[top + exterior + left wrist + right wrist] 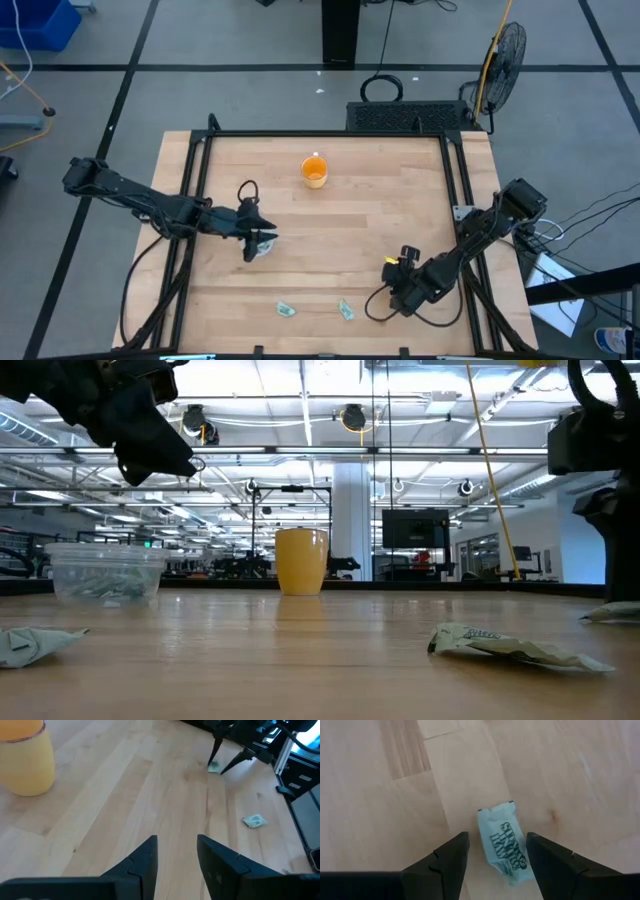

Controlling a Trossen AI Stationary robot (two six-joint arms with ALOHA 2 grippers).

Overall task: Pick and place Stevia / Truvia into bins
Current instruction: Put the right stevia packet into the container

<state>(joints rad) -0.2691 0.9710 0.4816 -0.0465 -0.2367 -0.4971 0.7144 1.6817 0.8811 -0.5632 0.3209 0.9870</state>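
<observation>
A clear plastic cup (266, 244) stands left of the table's middle, with several packets lying in it (103, 582). My left gripper (258, 236) hovers above the cup (150, 450), open and empty (177, 852). My right gripper (394, 272) is low over the near right of the table, open (497, 851). Its fingers stand on either side of a pale green Stevia packet (504, 845) lying flat on the wood; the left wrist view shows that packet (214, 767) too. Two more packets (286, 309) (346, 310) lie near the near edge.
An orange cup (314, 172) stands toward the far middle of the table (301, 561). A black frame (196, 160) runs around the tabletop. The two loose packets lie crumpled in the low view (40, 642) (510, 645). Bare wood lies between the arms.
</observation>
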